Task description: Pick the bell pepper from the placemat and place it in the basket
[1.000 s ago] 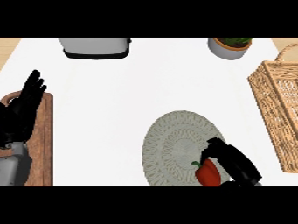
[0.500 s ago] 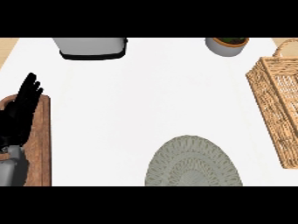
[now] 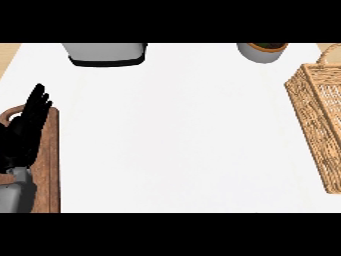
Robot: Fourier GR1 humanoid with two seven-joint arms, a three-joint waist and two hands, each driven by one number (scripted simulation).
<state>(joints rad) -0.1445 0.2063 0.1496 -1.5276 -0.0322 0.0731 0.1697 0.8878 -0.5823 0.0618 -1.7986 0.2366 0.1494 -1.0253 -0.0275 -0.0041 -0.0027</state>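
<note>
My left hand (image 3: pixel 18 135) rests open at the left edge of the head view, fingers pointing up, over a wooden board. The woven wicker basket (image 3: pixel 335 125) with a loop handle lies at the right edge, partly cut off by the frame. The bell pepper, the placemat and my right hand do not show in this view.
A wooden cutting board (image 3: pixel 47 165) lies under my left forearm at the left. A grey appliance (image 3: pixel 105 53) stands at the back, and a grey pot (image 3: pixel 262 51) stands at the back right. The white counter (image 3: pixel 180 135) spans the middle.
The placemat slid out past the lower edge. One second ago my right hand was curled round the red pepper on the placemat; both left the view.
</note>
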